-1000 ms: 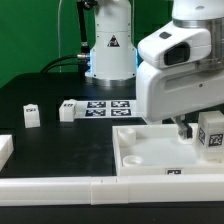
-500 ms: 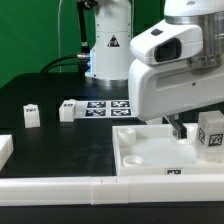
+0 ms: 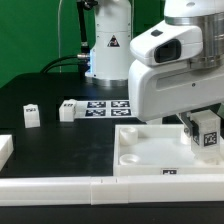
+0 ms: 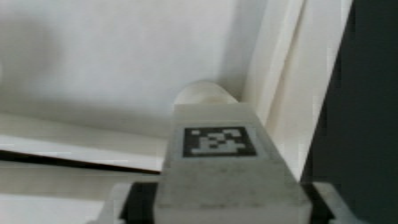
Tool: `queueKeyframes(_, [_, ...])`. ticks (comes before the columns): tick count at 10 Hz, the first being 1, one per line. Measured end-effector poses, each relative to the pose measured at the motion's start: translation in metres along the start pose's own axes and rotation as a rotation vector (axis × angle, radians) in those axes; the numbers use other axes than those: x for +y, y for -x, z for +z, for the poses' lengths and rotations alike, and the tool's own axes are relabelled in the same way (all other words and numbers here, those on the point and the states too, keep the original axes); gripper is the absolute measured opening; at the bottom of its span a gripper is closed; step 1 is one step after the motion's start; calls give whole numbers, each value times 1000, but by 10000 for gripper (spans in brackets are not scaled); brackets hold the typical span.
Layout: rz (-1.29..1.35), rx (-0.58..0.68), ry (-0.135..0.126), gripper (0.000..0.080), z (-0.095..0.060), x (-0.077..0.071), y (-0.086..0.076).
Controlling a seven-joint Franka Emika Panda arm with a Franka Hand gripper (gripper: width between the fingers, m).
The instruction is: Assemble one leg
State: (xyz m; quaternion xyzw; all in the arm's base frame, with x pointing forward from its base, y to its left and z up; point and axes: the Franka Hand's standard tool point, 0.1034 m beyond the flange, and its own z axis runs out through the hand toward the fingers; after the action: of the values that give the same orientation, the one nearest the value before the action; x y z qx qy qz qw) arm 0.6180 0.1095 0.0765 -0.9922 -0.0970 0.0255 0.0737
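Toward the counter's edge on the exterior view's right: leg (image 3: 208,135), upright, tag showing, over the tray (image 3: 135,150).
Fingers (image 4: 217,205): clamped on both sides of the leg.
Counter's middle: two spare blocks (image 3: 68,110), one just beside the marker board (image 3: 108,105).

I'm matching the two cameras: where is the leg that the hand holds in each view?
Exterior view: the leg sits at the exterior view's right edge, over the tray.
Wrist view: the leg fills the middle, its tag toward the camera.
Shared landmark: the tray's raised rim.
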Motion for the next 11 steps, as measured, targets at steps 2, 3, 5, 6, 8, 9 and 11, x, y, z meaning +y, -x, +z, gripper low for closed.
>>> queueKeyframes(2, [69,0,-1,291,0,0,0])
queueKeyframes(3, [264,9,-9,291,1,-1,-1])
queueKeyframes(5, [520,23,-10,291,2,-4,-2])
queueKeyframes(6, [675,32,-5,291,2,-4,-2])
queueKeyframes(8, [918,55,10,291,3,-6,-3])
queueKeyframes(9, [993,62,22,291,3,-7,-3])
queueKeyframes(11, [1220,76,31,292,3,-8,-4])
